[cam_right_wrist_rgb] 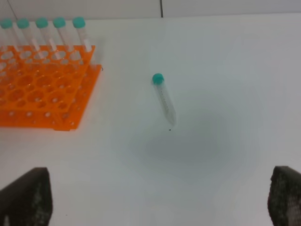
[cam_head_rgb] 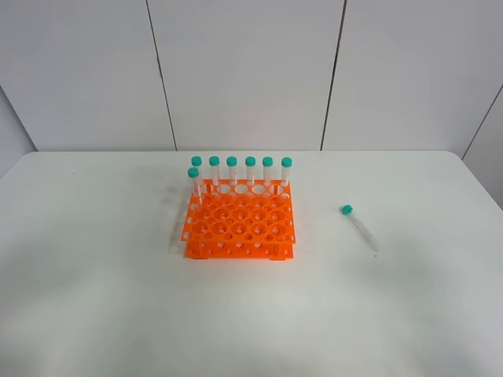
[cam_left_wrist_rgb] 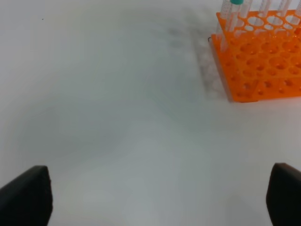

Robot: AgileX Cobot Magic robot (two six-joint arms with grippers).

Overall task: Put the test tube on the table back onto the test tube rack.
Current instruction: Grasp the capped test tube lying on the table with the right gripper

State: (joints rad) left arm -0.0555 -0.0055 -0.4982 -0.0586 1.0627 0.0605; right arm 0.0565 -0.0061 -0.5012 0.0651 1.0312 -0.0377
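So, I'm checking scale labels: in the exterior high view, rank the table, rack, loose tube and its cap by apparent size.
Largest to smallest:
1. table
2. rack
3. loose tube
4. cap
The gaps are clear, so there are no ties.

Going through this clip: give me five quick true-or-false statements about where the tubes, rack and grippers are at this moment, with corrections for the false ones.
1. A test tube lies flat on the table, to the right of the rack in the high view. True.
2. That test tube leans against the rack. False: bare table separates them.
3. Seven capped tubes stand upright in the rack. True.
4. The right gripper is shut on the test tube. False: its jaws are wide apart and empty, and the test tube lies ahead of it.
5. The left gripper grips the rack. False: it is open and apart from the rack.
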